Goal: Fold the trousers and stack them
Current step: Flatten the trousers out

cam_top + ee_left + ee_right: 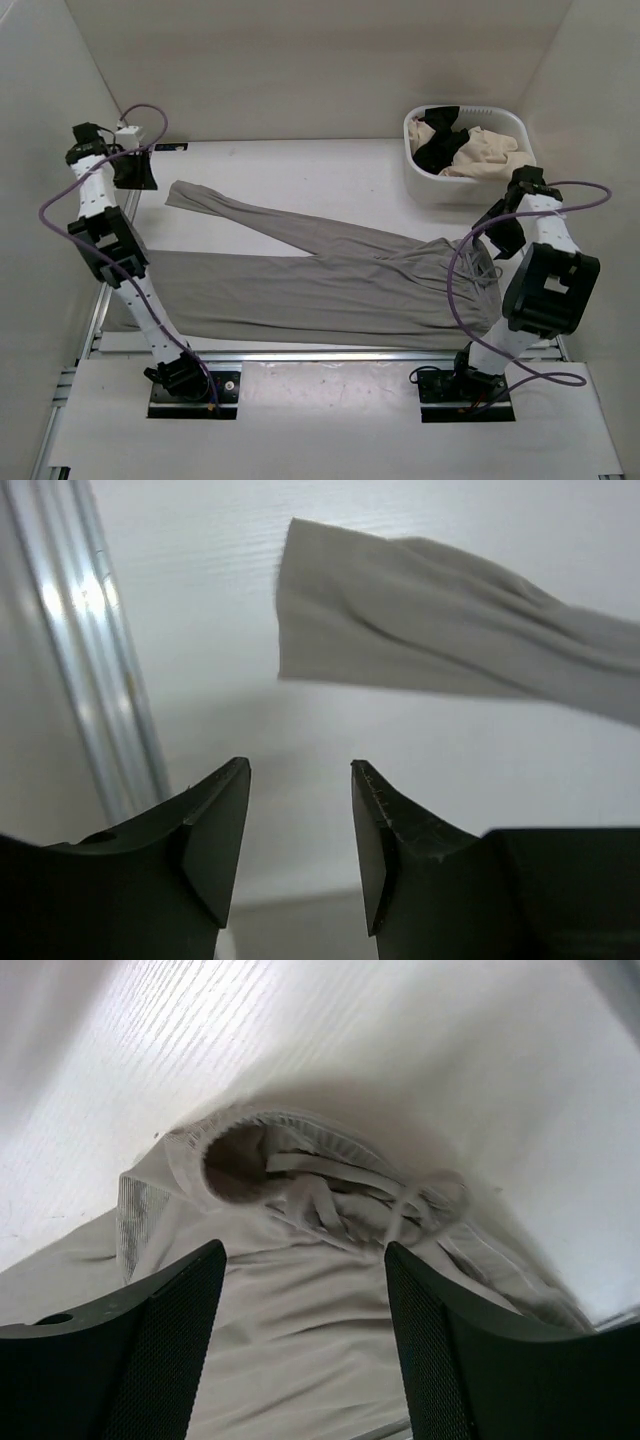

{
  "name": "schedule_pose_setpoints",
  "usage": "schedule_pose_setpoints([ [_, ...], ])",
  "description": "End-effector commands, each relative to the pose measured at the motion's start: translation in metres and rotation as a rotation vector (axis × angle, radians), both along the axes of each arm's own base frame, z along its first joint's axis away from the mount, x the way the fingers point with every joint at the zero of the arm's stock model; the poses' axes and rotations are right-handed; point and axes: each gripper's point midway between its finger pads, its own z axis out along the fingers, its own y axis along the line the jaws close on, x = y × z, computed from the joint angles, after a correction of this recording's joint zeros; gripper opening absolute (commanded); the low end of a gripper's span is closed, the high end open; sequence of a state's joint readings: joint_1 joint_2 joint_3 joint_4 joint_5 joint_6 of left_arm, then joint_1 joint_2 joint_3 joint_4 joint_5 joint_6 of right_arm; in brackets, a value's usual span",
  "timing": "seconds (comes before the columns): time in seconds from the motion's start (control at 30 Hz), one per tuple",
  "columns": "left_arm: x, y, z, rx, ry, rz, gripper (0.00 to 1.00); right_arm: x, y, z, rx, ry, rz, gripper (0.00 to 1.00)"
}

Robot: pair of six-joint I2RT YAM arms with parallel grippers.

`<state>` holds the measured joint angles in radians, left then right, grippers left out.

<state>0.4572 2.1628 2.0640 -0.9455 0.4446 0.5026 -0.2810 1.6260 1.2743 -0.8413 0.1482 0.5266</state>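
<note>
Left end effector point(300, 778) gapes empty near a hem of the long mid-grey soft-fabric trousers point(330, 280); right end effector point(305, 1260) gapes above their waistband.

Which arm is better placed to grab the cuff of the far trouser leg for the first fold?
Left. The left gripper, open, hangs just short of that cuff of the grey trousers. The right gripper, also open, is over the drawstring waistband at the opposite end.
</note>
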Motion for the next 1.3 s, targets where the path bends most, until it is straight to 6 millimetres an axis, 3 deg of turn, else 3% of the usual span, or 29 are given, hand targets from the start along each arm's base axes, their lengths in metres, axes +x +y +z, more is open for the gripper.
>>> schedule_pose_setpoints([
  [0.0,0.042,-0.024,-0.024,-0.105,0.025,0.078,0.56,0.028,0.001,0.004,0.014,-0.079,0.041,0.7],
  [0.07,0.057,-0.02,-0.036,-0.016,0.018,0.101,0.62,0.039,0.004,-0.004,0.046,-0.072,0.051,0.71],
  [0.13,0.07,-0.033,-0.051,0.007,0.018,0.08,0.68,0.044,0.004,-0.011,0.061,-0.058,0.054,0.71],
  [0.2,0.087,-0.041,-0.049,0.028,-0.021,0.072,0.74,0.047,0.006,-0.023,0.082,-0.03,0.057,0.71],
  [0.37,0.096,-0.051,-0.091,0.146,0.036,0.036,0.77,0.047,0.002,-0.037,0.096,0.013,0.046,0.71],
  [0.5,0.075,-0.042,-0.122,0.264,0.142,0.065,0.68,0.051,0.006,-0.044,0.126,0.002,0.019,0.71],
  [0.63,0.045,-0.038,-0.147,0.326,0.249,0.069,0.25,0.05,0.003,-0.058,0.136,0.035,-0.024,0.71],
  [0.67,0.041,-0.036,-0.144,0.341,0.253,0.064,0.14,0.054,0.001,-0.058,0.132,0.019,-0.024,0.71],
  [0.83,0.011,-0.037,-0.137,0.369,0.301,0.051,0.14,0.071,0.011,-0.054,0.196,-0.047,-0.016,0.68],
  [0.87,-0.003,-0.033,-0.143,0.362,0.333,0.058,0.14,0.072,0.013,-0.053,0.205,-0.049,-0.013,0.66],
  [0.93,-0.015,-0.032,-0.124,0.352,0.32,0.066,0.14,0.071,0.019,-0.05,0.193,-0.047,0.003,0.57],
  [0.97,-0.026,-0.034,-0.116,0.356,0.322,0.057,0.14,0.072,0.017,-0.043,0.176,-0.064,0.011,0.46],
  [1.03,-0.038,-0.036,-0.11,0.365,0.327,0.039,0.14,0.07,0.019,-0.044,0.168,-0.051,0.025,0.34],
  [1.07,-0.053,-0.043,-0.118,0.345,0.362,0.013,0.14,0.069,0.019,-0.044,0.165,-0.05,0.036,0.27],
  [1.1,-0.057,-0.045,-0.112,0.339,0.354,0.01,0.14,0.065,0.02,-0.047,0.174,-0.017,0.033,0.12],
  [1.13,-0.067,-0.043,-0.114,0.333,0.374,0.016,0.14,0.064,0.02,-0.048,0.176,-0.001,0.04,0.06],
  [1.17,-0.078,-0.047,-0.123,0.317,0.404,0.006,0.14,0.064,0.02,-0.049,0.179,0.01,0.039,0.01],
  [1.27,-0.104,-0.039,-0.126,0.305,0.458,0.038,0.14,0.063,0.014,-0.047,0.165,0.014,0.048,0.0],
])
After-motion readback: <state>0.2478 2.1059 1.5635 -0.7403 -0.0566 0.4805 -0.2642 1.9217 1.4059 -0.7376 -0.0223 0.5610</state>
